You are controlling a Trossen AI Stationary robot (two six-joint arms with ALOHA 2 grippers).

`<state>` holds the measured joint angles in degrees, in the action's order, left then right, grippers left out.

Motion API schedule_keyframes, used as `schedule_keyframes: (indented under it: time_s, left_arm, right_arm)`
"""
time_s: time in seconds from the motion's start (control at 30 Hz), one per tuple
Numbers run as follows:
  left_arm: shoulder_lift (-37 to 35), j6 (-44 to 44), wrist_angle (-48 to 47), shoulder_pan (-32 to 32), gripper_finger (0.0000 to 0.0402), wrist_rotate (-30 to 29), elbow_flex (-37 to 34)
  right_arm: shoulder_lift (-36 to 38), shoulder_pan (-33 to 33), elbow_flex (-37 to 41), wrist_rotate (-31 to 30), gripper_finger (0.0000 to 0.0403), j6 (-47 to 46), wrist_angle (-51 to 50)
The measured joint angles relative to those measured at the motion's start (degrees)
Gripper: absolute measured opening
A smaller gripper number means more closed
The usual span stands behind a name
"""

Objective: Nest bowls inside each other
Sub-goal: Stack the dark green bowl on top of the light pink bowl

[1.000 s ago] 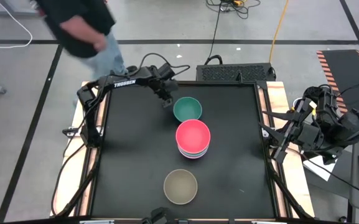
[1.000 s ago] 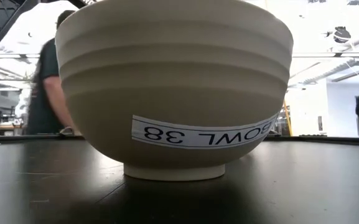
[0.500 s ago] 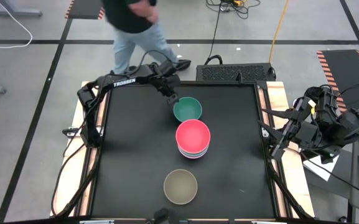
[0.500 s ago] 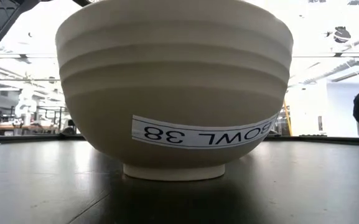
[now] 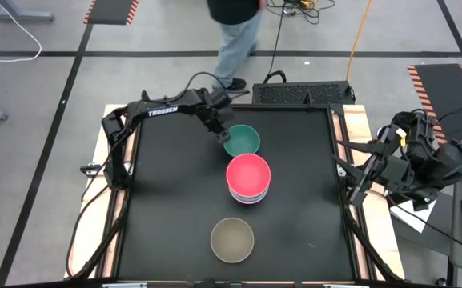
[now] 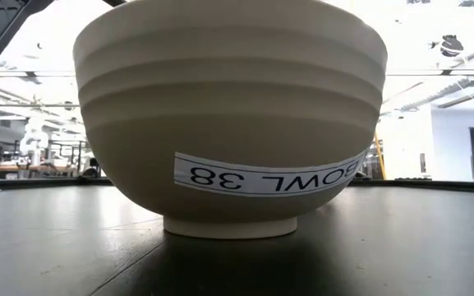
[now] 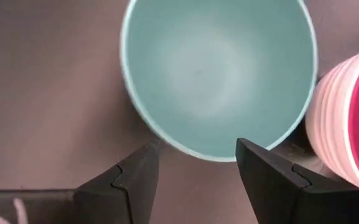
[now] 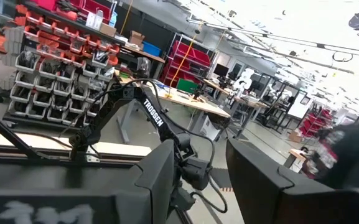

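A teal bowl (image 5: 243, 140) stands upright on the black table (image 5: 174, 200), toward its far side. My left gripper (image 5: 222, 136) hovers open over the bowl's left rim. In the left wrist view that rim (image 7: 198, 154) runs between my two fingertips, and I see no touch. Just nearer, a red-pink bowl (image 5: 248, 174) tops a stack of nested bowls. An olive-grey bowl (image 5: 232, 238) stands alone near the front edge and fills the low view (image 6: 230, 115). My right gripper (image 8: 201, 163) waits open and level, off the table's right edge (image 5: 359, 178).
The stack's pink wall (image 7: 347, 124) stands close beside the teal bowl. A person (image 5: 235, 32) walks on the floor beyond the table's far edge. A dark box (image 5: 303, 92) sits at the far edge. Bare black tabletop lies to the left and right of the bowls.
My left gripper has moved a little toward the table's right, over the teal bowl's left rim, rising slightly and rolling about its own axis; it stays open. No bowl has moved. The person behind the table has walked from left to right.
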<state>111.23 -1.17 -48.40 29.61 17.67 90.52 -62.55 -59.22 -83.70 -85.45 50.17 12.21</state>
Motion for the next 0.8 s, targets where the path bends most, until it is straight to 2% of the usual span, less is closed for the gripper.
schedule_keyframes:
  time_s: [0.4,0.8]
  left_arm:
    - [3.79,0.02,0.22,-2.11,0.0214,0.46,-0.04]
    - [3.99,-1.27,-0.18,-1.96,0.0214,0.21,-0.04]
  right_arm:
    - [-0.82,-0.02,0.0,-0.11,0.0141,0.09,-0.02]
    - [-0.8,-0.11,0.0,-0.22,0.0141,0.22,-0.02]
